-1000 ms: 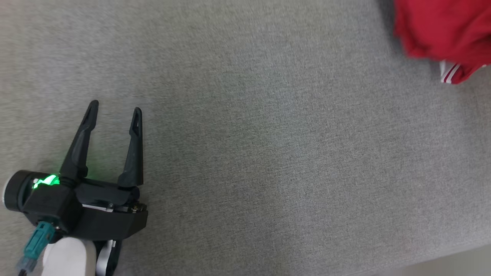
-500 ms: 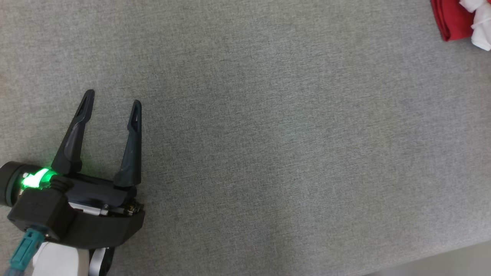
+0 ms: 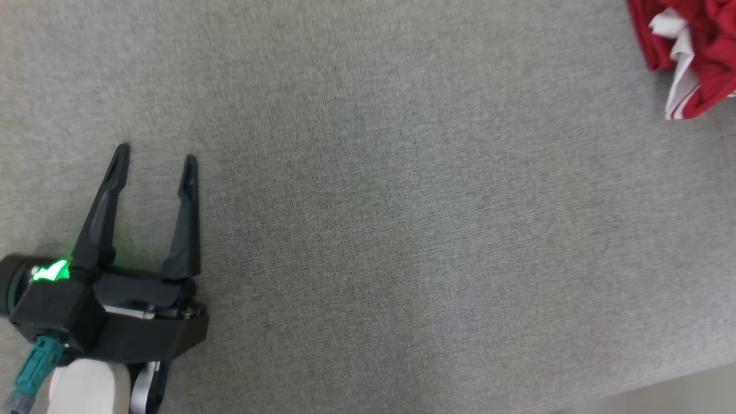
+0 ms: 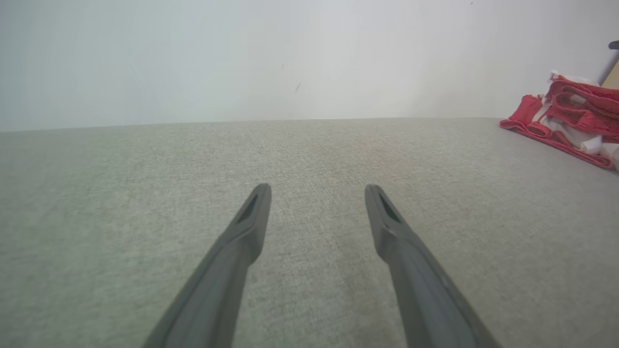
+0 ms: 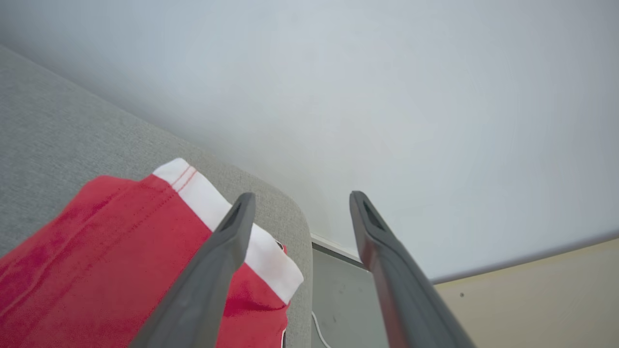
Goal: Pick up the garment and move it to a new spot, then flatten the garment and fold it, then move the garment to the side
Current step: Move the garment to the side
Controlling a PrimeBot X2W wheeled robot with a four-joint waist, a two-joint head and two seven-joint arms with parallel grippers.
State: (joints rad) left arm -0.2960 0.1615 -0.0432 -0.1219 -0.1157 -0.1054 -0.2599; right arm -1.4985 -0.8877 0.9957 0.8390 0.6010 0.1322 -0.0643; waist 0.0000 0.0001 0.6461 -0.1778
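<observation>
Two dark-fingered grippers stand with jaws spread and nothing between them over a grey fabric-covered surface [image 3: 402, 230]. The left gripper [image 3: 156, 154] hovers toward the near left of the surface and points at its far edge. The red garment [image 3: 713, 34] with white trim lies crumpled at the far right corner, well apart from the left gripper. The right gripper [image 5: 302, 196] hangs just over the garment by the surface's rounded corner, one finger crossing the white band in the wrist view; whether it touches cannot be told.
</observation>
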